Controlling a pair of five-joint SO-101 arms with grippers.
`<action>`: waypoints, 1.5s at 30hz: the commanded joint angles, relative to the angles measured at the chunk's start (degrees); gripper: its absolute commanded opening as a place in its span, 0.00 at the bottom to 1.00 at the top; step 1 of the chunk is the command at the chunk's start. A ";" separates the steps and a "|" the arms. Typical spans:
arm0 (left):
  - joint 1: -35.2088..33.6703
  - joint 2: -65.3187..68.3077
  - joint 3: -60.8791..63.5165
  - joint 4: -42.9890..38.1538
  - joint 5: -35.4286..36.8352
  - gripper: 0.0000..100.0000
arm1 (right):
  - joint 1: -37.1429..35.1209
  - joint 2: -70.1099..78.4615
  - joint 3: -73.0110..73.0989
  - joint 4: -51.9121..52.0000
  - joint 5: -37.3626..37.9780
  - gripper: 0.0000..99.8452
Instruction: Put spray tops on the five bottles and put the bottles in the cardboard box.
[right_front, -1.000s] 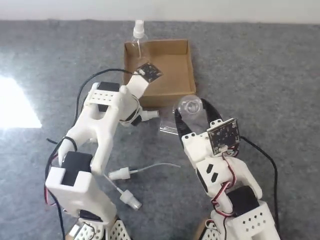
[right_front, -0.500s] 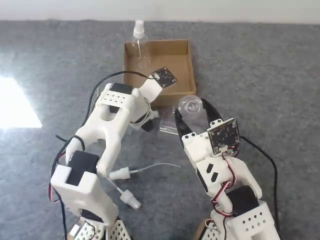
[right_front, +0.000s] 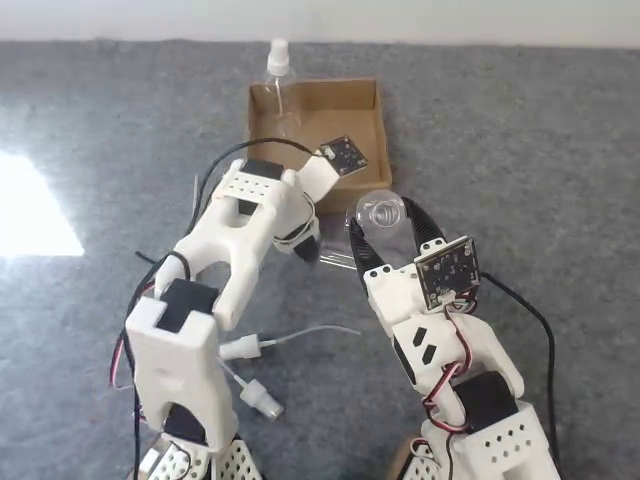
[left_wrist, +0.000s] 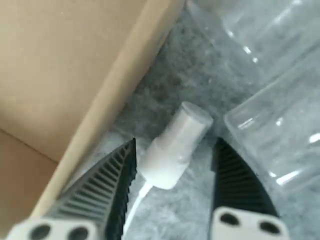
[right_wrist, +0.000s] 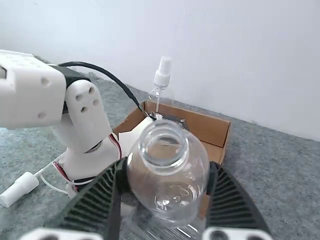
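1. Spare parts. Two spare spray tops (right_front: 245, 348) lie on the tabletop (right_front: 520, 120) near the left arm's base, well apart from the work area. They are not needed for this step.

2. Left hand (left_wrist: 174, 157). The fingers are spread and straddle one spray top (left_wrist: 181, 134), which lies on its side just beside the outer front wall of the cardboard box (left_wrist: 127, 82). Judged step: picking up this top.
   - Lower until the pads flank the collar, not the thin dip tube.
   - Close squarely. A skewed grip is likely to roll the top toward the box wall.
   - Mind the lying bottles (left_wrist: 280, 125) just beside the far finger. Contact may push them away.

3. Reference. One capped bottle (right_front: 277, 80) stands at the box's far corner.

4. Right hand (right_front: 382, 218). It pinches an open bottle (right_wrist: 167, 185) upright by the body, neck uppermost and clear of the tabletop, near the front right corner of the box.
   - Hold the bottle steady and vertical.
   - Bring the top above the neck with the tube pointing down. Thread the tube first, then seat the collar.
   - Risk: a tilted tube may catch the rim.
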 joint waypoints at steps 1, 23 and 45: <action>0.44 0.79 -6.55 4.04 -0.35 0.19 | 0.57 -1.89 -3.69 0.31 1.05 0.10; -0.62 -7.74 -6.11 24.97 -0.44 0.05 | 0.57 -1.89 -3.69 0.31 1.05 0.10; 1.23 -12.22 -3.12 13.27 -0.09 0.24 | 0.57 -1.80 -3.69 0.31 1.05 0.10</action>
